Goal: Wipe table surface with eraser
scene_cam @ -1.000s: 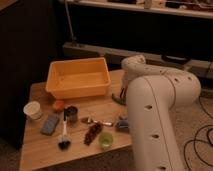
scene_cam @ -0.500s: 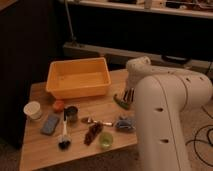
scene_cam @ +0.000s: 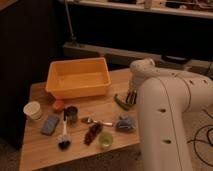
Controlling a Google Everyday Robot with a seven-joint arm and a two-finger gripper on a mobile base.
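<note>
Nearest you, the white arm (scene_cam: 167, 125) fills the lower right and overhangs the right edge of the table (scene_cam: 39, 152). Along the front edge lie a black brush (scene_cam: 63, 139), a dark red lump (scene_cam: 93, 133) and a small green cup (scene_cam: 105, 140). Just behind and left of the brush sits the blue-grey rectangular block (scene_cam: 50, 124), which I take for the eraser. It lies flat on the left part of the table, well apart from the pincer. Expect it to be light and fairly stiff, probably with a softer wiping face. Pinch it from above across its 2 long sides, and keep it level when you press. The wooden top is hard and crowded, so you have few free lanes for wiping. Further back, the pincer (scene_cam: 131, 97) hangs closed over the right side, just beside a green object (scene_cam: 120, 102); you cannot tell whether they touch. Farthest stands the orange bin (scene_cam: 79, 90).
</note>
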